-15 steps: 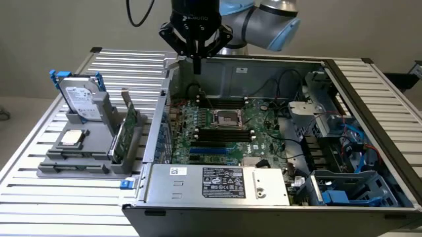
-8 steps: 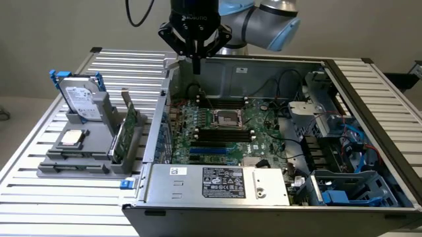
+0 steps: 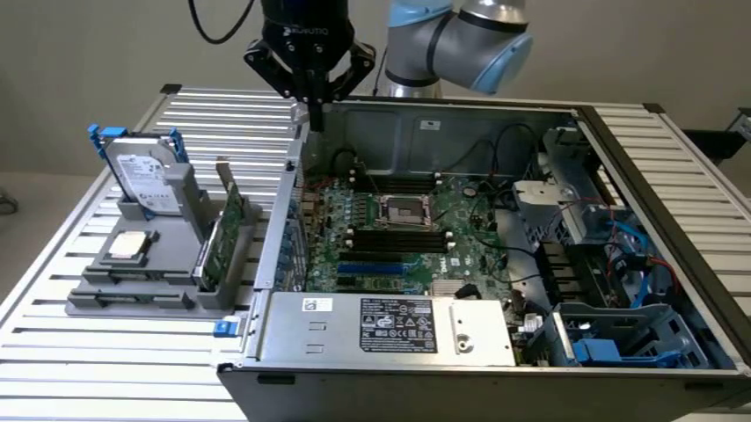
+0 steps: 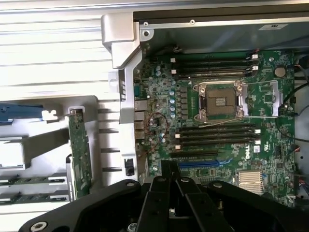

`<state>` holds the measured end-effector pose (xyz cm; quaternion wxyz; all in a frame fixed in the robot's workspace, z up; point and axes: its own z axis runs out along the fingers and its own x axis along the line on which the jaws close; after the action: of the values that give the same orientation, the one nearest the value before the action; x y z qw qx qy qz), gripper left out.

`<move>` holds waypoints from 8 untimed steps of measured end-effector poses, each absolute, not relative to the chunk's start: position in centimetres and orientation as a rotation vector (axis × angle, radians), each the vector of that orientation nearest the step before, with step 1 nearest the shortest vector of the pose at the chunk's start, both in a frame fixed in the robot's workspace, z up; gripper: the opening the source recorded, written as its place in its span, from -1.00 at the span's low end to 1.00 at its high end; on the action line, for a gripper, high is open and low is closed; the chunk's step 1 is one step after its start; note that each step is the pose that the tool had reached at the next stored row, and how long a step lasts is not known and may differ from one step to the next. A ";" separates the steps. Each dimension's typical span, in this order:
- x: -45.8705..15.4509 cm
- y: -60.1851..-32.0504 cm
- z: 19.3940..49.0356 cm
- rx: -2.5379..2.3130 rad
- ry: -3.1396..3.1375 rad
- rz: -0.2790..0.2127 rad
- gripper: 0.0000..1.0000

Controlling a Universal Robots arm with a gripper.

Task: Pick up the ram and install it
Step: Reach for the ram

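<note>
The ram [image 4: 29, 181], a thin dark-green strip, stands edgewise in the grey holder [image 3: 153, 303]; upper centre of the exterior view, the gripper [image 3: 315, 121] has its fingers closed, empty.

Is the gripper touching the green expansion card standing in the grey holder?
Apart. The exterior view shows the gripper up by the case's far corner, with bare table slats between it and the expansion card.

ROBOTIQ: on tool [image 3: 315, 121] body | DELL: on motherboard [image 4: 247, 153] | power-supply label [image 3: 399, 323]: print illegible
</note>
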<state>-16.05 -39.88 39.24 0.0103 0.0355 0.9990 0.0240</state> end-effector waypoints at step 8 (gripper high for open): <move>-19.7 -39.9 39.0 0.111 3.118 0.075 -0.79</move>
<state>-19.70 -39.91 39.01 0.0103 0.0355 0.9990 0.0240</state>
